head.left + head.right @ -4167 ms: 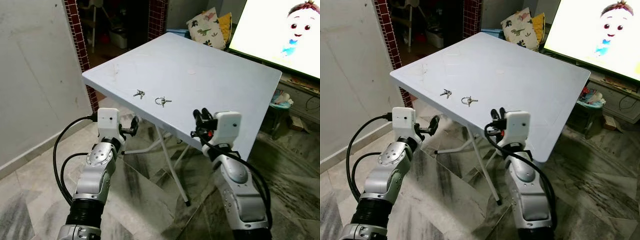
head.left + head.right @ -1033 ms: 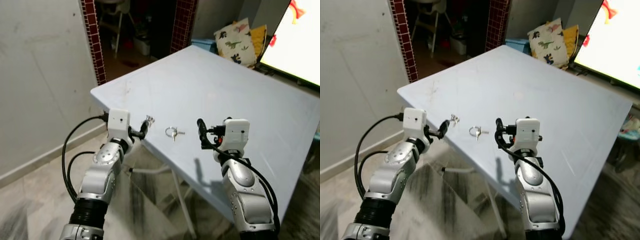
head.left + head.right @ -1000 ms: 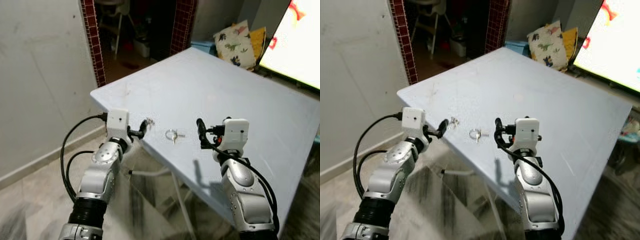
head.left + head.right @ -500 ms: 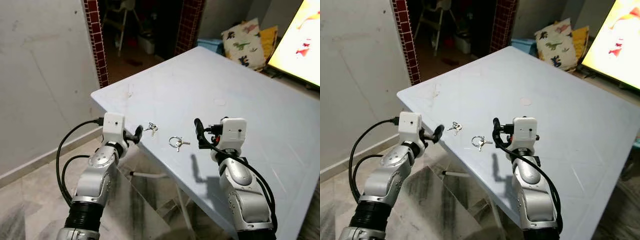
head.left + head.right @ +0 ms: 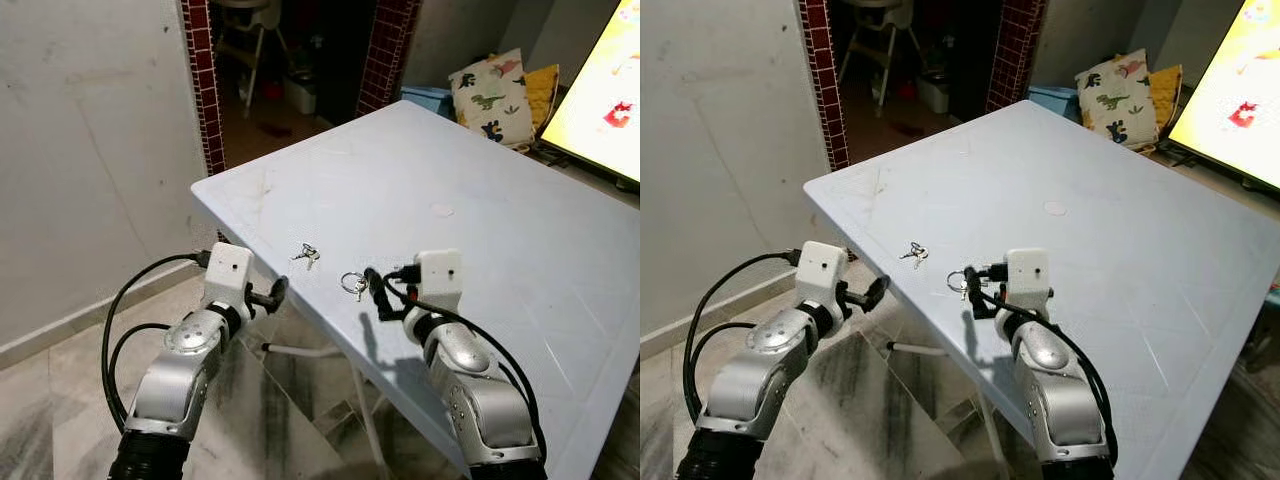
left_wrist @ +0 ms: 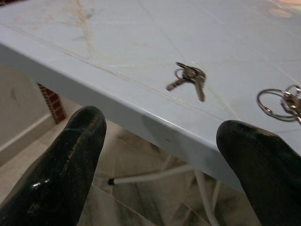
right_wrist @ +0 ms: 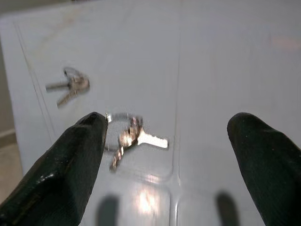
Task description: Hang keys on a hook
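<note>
A pale blue folding plastic table (image 5: 480, 190) stands on a marbled stone floor (image 5: 300, 400), between a plain grey wall and a bright screen, with a dark brick-edged doorway behind it. Near the table's front edge lie two sets of metal keys: a small bunch of silver keys (image 5: 307, 254) closer to the corner, and a large silver key ring with a few keys on it (image 5: 353, 284) just beside it, toward the middle. The right gripper (image 5: 374, 294) hangs low over the table right next to the ringed set, its two black fingers spread wide; in the right wrist view the ring (image 7: 126, 134) sits between them, close against one finger. The left gripper (image 5: 277, 291) waits just off the table's edge, below the small bunch, also spread open and holding nothing. No hook can be seen anywhere, so the hanging is well ahead; picking up the keys looks like the step in hand. The keys lie flat and thin on a smooth, hard top, so fingers closing at the wrong height could slide over them or push them along. With the edge so near, a nudge could send either set onto the floor. A grip on a single loose key might let the ring swing or slip.
</note>
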Robot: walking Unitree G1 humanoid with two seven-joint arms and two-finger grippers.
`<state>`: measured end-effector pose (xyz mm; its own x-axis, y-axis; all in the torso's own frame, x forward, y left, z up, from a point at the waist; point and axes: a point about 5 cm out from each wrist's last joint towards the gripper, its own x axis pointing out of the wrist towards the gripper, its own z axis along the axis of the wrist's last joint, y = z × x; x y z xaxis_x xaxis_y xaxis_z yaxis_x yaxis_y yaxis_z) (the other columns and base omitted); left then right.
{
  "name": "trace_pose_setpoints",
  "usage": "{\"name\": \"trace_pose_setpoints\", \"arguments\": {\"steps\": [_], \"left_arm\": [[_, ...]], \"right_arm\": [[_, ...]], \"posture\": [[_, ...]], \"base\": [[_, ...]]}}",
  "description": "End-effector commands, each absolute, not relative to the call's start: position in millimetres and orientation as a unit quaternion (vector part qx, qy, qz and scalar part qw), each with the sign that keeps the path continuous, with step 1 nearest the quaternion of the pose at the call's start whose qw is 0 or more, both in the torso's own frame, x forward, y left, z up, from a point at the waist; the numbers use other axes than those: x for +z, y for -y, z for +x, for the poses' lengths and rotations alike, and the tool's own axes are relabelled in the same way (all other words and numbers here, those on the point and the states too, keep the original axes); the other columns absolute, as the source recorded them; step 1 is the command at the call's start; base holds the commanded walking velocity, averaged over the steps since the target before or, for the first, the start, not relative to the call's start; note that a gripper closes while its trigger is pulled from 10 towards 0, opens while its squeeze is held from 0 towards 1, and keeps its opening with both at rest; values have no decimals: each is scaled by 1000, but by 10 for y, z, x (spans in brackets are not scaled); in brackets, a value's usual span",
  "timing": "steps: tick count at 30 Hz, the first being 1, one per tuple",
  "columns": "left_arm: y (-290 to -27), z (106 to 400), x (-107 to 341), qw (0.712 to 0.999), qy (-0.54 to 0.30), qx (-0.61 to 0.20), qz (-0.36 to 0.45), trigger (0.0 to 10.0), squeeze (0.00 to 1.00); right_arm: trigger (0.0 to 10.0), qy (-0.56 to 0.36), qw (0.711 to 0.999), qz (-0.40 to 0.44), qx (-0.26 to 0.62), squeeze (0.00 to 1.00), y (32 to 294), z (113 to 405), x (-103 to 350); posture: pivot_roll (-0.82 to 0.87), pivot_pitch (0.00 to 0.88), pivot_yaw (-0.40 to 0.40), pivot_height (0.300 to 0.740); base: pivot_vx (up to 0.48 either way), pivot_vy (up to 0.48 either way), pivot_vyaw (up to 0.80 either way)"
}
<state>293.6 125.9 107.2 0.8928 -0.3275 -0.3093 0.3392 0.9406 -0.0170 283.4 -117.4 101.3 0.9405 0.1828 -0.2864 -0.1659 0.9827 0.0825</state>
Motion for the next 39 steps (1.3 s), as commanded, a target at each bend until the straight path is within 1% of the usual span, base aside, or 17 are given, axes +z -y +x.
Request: {"name": "trace_pose_setpoints", "arguments": {"steps": [1, 6, 7, 9, 17, 23, 27, 30, 31, 32, 33, 39], "left_arm": [[-1199, 2891, 1097, 967, -160, -196, 20, 10000, 0], [-1228, 2794, 1053, 959, -181, -218, 24, 10000, 0], [-1252, 2732, 1020, 955, -185, -232, 11, 10000, 0], [-1253, 2700, 1007, 954, -182, -240, 1, 10000, 0], [-1238, 2619, 989, 951, -174, -257, 4, 10000, 0], [-1146, 2597, 1043, 938, -160, -305, 32, 10000, 0], [-1098, 2607, 1111, 933, -134, -331, 56, 10000, 0], [-1104, 2615, 1104, 932, -132, -332, 59, 10000, 0], [-1101, 2611, 1093, 929, -135, -338, 63, 10000, 0], [-1094, 2609, 1094, 929, -134, -340, 62, 10000, 0], [-1088, 2606, 1098, 928, -133, -341, 61, 10000, 0], [-1051, 2589, 1103, 927, -128, -347, 60, 10000, 0]], "right_arm": [[10000, -166, 982, 27, 81, 0, 1198, 2827, 991], [10000, -187, 978, 31, 84, 0, 1196, 2820, 940], [10000, -190, 977, 34, 89, 0, 1158, 2852, 935], [10000, -192, 976, 37, 94, 0, 1114, 2883, 932], [10000, -194, 973, 36, 119, 0, 961, 2980, 953], [10000, -200, 971, 30, 124, 0, 910, 3039, 937], [10000, -201, 972, 20, 119, 0, 898, 3096, 924], [10000, -198, 972, 23, 124, 0, 863, 3140, 933], [8980, -198, 972, 23, 125, 0, 845, 3167, 928], [4078, -197, 971, 26, 130, 0, 816, 3192, 926], [0, -198, 971, 28, 131, 0, 803, 3207, 921], [0, -213, 968, 20, 129, 0, 793, 3260, 860]], "posture": [[51, 0, -93, 740], [62, 0, -96, 740], [78, 0, -100, 740], [83, 0, -104, 740], [94, 0, -113, 740], [90, 0, -110, 740], [84, 0, -108, 740], [84, 0, -108, 740], [83, 0, -108, 740], [83, 0, -109, 740], [84, 0, -111, 740], [92, 0, -126, 740]], "base": [[0, 0, 0], [0, 0, 0], [0, 0, 0], [0, 0, 0], [0, 0, 0], [0, 0, 0], [0, 0, 0], [0, 0, 0], [0, 0, 0], [0, 0, 0], [0, 0, 0], [0, 0, 0]]}}
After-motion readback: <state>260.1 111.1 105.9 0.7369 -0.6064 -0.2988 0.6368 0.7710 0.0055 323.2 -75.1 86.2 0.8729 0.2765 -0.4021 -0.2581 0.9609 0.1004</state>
